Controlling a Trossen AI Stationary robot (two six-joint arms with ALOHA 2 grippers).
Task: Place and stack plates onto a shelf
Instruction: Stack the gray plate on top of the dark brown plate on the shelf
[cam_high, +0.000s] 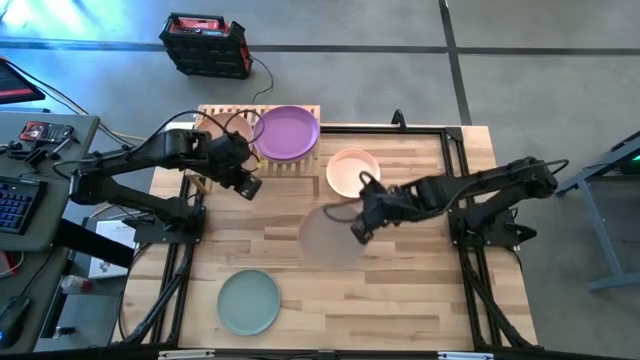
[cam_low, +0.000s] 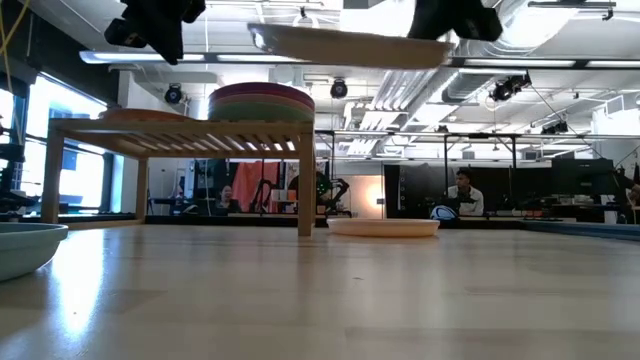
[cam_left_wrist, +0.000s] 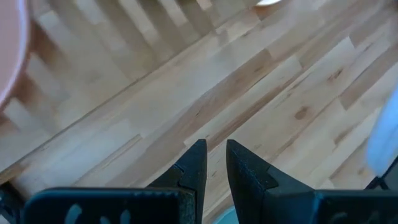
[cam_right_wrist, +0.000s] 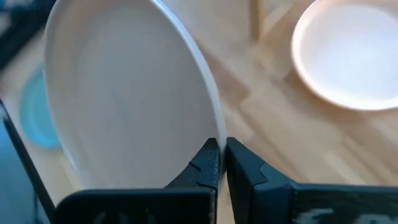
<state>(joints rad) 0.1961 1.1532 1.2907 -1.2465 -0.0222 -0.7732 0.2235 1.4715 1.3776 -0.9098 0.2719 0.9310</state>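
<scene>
A beige plate is held by its rim in the tightly closed right gripper and is carried level above the middle of the table. The left gripper is held over the table just in front of the shelf, its jaws parted by a narrow gap and nothing gripped. A purple plate is seen topping a stack on the shelf, a peach plate lies on the table beside the shelf, and a sage green plate lies near the table's front edge.

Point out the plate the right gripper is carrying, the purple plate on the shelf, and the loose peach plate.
beige plate (cam_right_wrist: 124, 99), right wrist view, middle of its face.
purple plate (cam_high: 288, 132), high view, centre of the top plate.
peach plate (cam_high: 352, 171), high view, centre, lying on the table.
</scene>
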